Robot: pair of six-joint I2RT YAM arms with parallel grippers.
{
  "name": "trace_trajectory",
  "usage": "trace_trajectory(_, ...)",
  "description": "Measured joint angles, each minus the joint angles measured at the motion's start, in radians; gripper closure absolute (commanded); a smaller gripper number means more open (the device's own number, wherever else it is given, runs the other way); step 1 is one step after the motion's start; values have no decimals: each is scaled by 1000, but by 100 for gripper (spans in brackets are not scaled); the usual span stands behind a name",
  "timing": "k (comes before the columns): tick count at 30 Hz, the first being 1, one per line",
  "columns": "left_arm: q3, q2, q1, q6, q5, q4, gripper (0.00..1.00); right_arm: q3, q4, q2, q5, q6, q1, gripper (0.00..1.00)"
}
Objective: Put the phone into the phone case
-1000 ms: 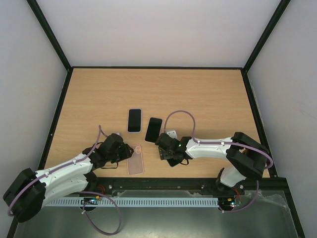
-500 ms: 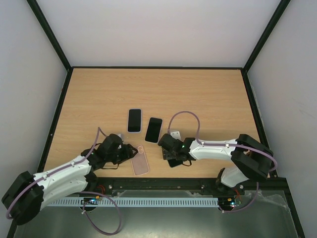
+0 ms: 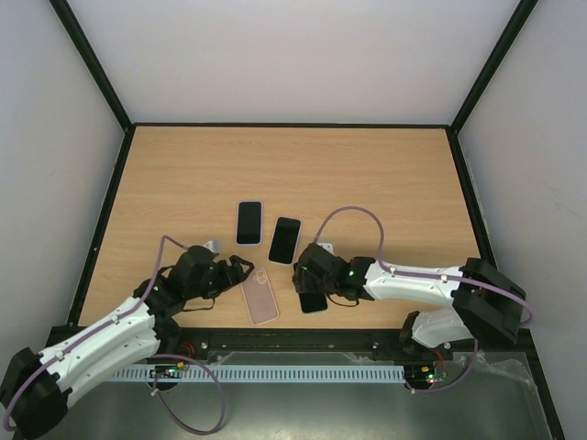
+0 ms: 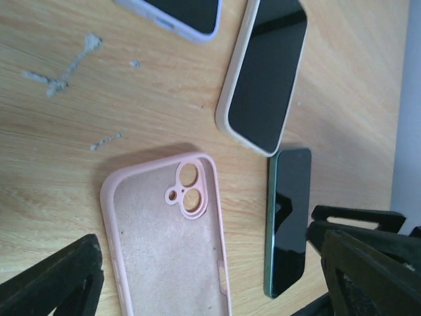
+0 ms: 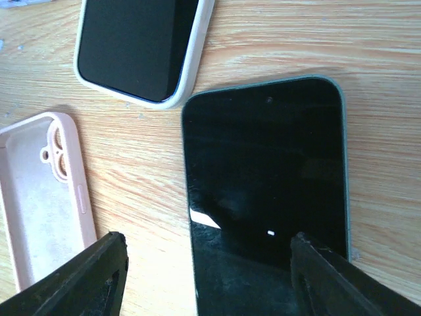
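Shifted rightward, pink case [image 4: 164,243] lies between the spread left claw [image 4: 209,263]; phone [image 5: 263,178] between the spread right claw [image 5: 207,250].

On the tabletop [image 3: 367,174], the phone case [image 3: 260,295] lies open side up near the front edge. The phone [image 3: 313,301] lies flat just to its right, not touching it. Behind them, the left cased phone [image 3: 249,223] and the right cased phone [image 3: 285,239] lie side by side, apart.

No legible text, brand, number or sign anywhere: none on the pink phone case [image 4: 164,250], the bare phone [image 5: 263,184] with its dark screen, the white-cased phone [image 4: 263,79], the lilac-cased phone [image 4: 177,13] or the table [image 3: 367,174].
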Motion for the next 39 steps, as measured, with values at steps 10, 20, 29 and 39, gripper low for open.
trace_trajectory(10,50,-52,70,46,-42,-148,0,108,-105,139,97,-8,60,15)
trace_trajectory(20,99,-66,74,84,-92,-236,0,169,-172,230,219,-55,85,13)
trace_trajectory(29,99,-67,74,93,-112,-258,0,157,-198,252,217,-57,86,17)
trace_trajectory(39,99,-70,79,93,-116,-269,0,145,-178,246,220,-59,86,30)
